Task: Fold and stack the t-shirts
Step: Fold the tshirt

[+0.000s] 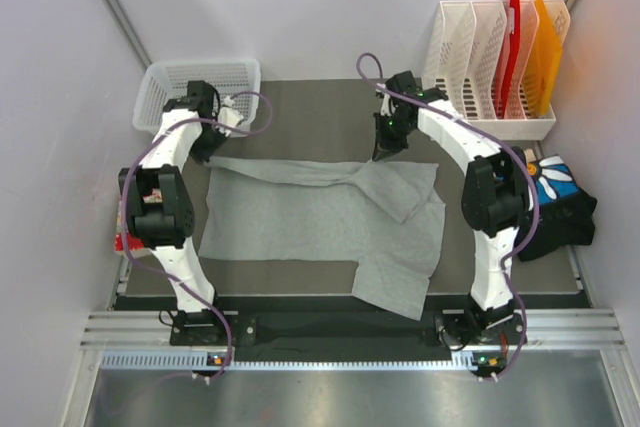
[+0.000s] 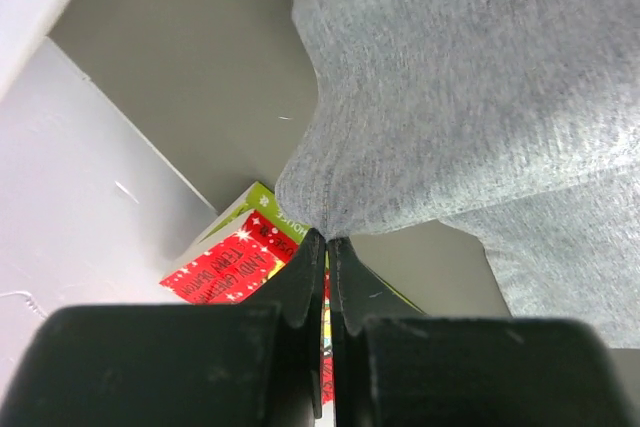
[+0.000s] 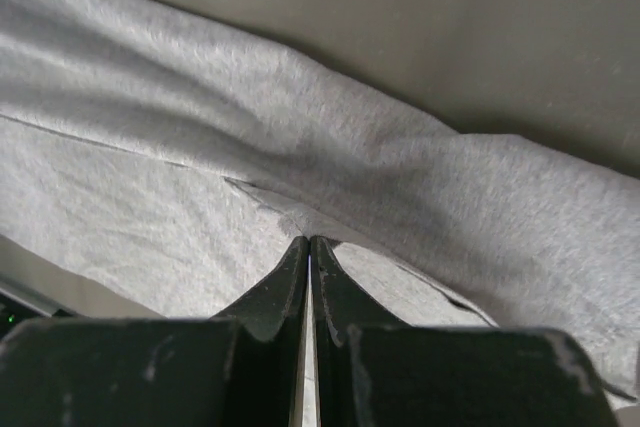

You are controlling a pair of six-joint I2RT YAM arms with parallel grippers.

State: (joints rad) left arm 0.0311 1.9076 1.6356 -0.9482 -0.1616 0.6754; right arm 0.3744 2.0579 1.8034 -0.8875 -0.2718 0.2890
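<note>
One grey t-shirt [image 1: 320,217] lay spread flat on the dark table [image 1: 320,107], one sleeve folded over its right side; two arms reached to its far edge. The left gripper [image 2: 326,237] was closed tight, pinching the shirt's far left corner, just beside the one white basket [image 1: 160,97]; the right gripper [image 3: 309,240] was likewise closed, nipping a small ridge of the same cloth along the far edge, right of the middle. At the table's right edge sat one heap of two garments, a black garment [image 1: 565,222] under a blue-and-white garment [image 1: 553,179]; behind it stood one white file rack [image 1: 500,127] holding one red folder [image 1: 513,37] and one orange folder [image 1: 545,47]. One red printed packet [image 2: 230,267] lay at the table's left edge.
</note>
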